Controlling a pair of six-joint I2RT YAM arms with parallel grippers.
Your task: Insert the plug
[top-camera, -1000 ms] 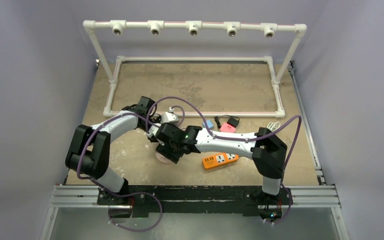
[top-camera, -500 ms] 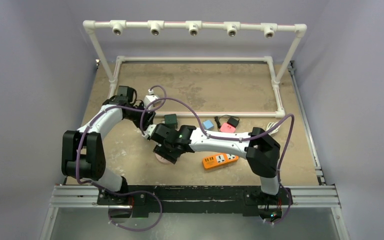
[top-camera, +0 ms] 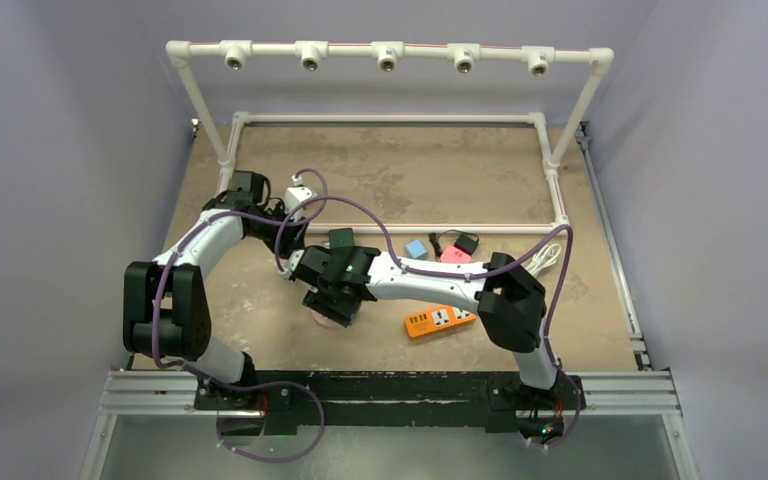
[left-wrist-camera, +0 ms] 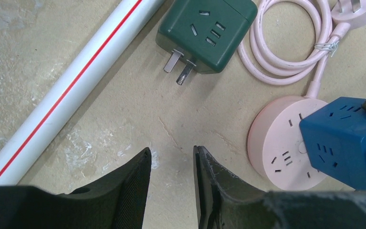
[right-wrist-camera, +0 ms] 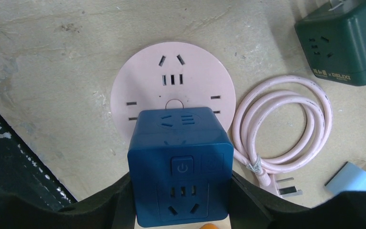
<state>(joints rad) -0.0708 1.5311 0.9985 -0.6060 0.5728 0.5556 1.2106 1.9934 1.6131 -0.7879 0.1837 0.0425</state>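
Blue cube plug (right-wrist-camera: 180, 157) clamped in the right tool (right-wrist-camera: 180, 195), over the pink round socket (right-wrist-camera: 171, 81).
The plug covers one edge of the socket, which lies flat on the table (right-wrist-camera: 52, 71) beside its coiled pink cord (right-wrist-camera: 286, 119). The left tool (left-wrist-camera: 171, 176), fingers apart and empty, hovers near a green cube adapter (left-wrist-camera: 207, 31).

Soft, even light from above; shadows on the surface (top-camera: 410, 180) faint and diffuse. Top view sharp, walls (top-camera: 60, 200) a bit dim. Wrist views crisp on the surface, dark jaws at the bottom edge slightly soft. Slight sheen on the blue cube adapter (right-wrist-camera: 178, 157).
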